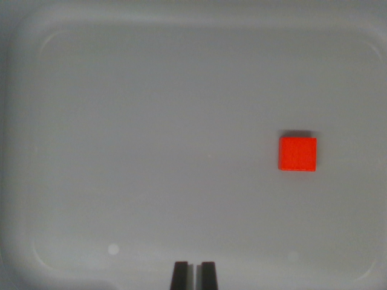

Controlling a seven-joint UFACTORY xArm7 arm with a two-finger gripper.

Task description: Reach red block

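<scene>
Red block (297, 154) sits alone on grey tray (36, 145), well apart from narrow-gapped, empty gripper (194, 275).

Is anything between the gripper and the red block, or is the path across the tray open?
Nothing visible stands in the way. The red block lies alone on the grey tray, up and toward the wrist view's right of the gripper. Only bare tray floor lies between them; the faint pale spots there look flat.
</scene>
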